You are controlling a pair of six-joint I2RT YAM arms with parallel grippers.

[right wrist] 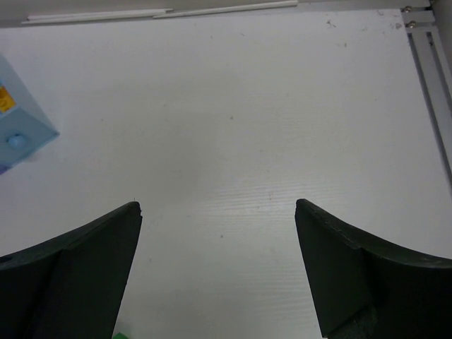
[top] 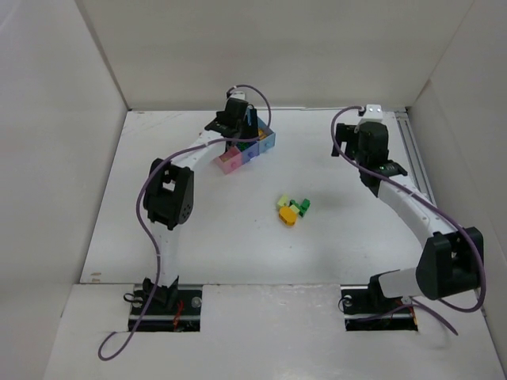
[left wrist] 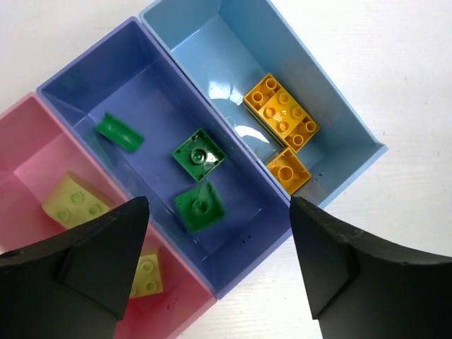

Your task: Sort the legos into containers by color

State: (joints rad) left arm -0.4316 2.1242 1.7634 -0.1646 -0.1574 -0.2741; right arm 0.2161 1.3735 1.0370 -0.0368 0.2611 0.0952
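You have bricks sorted by color into all three containers [left wrist: 152, 85], with the left gripper [left wrist: 219, 205] above them and the right gripper [right wrist: 217, 208] both spread and empty, yet a small cluster of legos [top: 291, 209] waits mid-table.

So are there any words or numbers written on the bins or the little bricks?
No text can be read anywhere.
The pink bin, purple-blue bin and light blue bin are plain.
The orange-yellow bricks may have raised marks on their bumps, but these are too blurred to read.
The left gripper and right gripper show no lettering.
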